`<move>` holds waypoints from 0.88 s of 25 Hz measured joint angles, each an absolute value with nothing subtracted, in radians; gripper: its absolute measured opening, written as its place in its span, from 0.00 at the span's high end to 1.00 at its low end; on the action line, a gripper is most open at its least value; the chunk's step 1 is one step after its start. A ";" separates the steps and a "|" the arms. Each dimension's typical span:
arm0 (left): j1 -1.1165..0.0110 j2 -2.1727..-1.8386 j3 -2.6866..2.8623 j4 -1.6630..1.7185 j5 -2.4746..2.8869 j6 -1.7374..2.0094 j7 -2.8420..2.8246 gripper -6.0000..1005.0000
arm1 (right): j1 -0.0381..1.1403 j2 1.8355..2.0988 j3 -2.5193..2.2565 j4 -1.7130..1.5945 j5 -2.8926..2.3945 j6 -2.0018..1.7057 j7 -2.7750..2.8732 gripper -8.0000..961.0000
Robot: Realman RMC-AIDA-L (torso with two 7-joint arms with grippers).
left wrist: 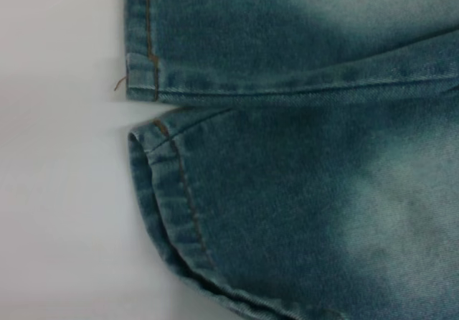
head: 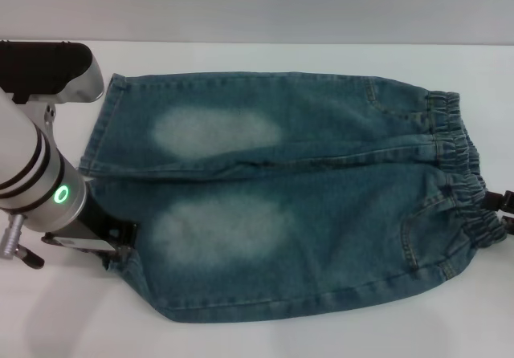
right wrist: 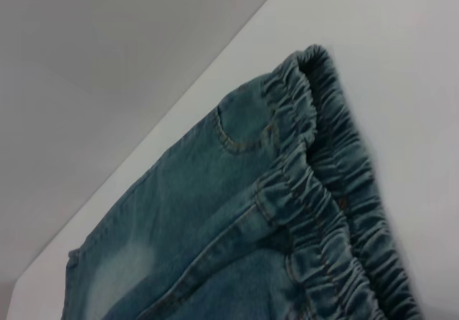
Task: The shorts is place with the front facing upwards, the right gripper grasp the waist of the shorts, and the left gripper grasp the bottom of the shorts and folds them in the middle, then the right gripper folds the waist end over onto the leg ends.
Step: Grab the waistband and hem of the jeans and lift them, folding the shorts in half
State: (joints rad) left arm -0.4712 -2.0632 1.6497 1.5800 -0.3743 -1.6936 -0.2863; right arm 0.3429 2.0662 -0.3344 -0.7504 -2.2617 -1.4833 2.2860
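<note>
I am resting my left pincer (head: 112, 246) at the leg ends (head: 100, 133) of the shorts (head: 289, 197), grip hidden, their length running away toward the waistband (head: 458, 181).

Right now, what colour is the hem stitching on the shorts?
Orange-brown thread on the blue denim hem, clearest in the left wrist view.

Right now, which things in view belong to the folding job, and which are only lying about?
For the job:
- shorts
- leg ends
- waist
- left claw at the near leg end
- right claw at the waist

Only lying about:
- nothing, only the white table
</note>
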 joint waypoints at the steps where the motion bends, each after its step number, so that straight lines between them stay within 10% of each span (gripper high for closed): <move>1: -0.471 -2.063 1.651 1.580 -0.374 -1.693 -0.286 0.98 | 0.344 2.066 -0.338 -0.749 -2.262 -1.483 2.286 0.17; 17: -0.473 -2.063 1.648 1.580 -0.378 -1.691 -0.278 0.98 | 0.343 2.063 -0.350 -0.749 -2.261 -1.498 2.276 0.24; 22: -0.475 -2.063 1.647 1.580 -0.378 -1.690 -0.278 0.98 | 0.346 2.057 -0.351 -0.732 -2.262 -1.496 2.269 0.52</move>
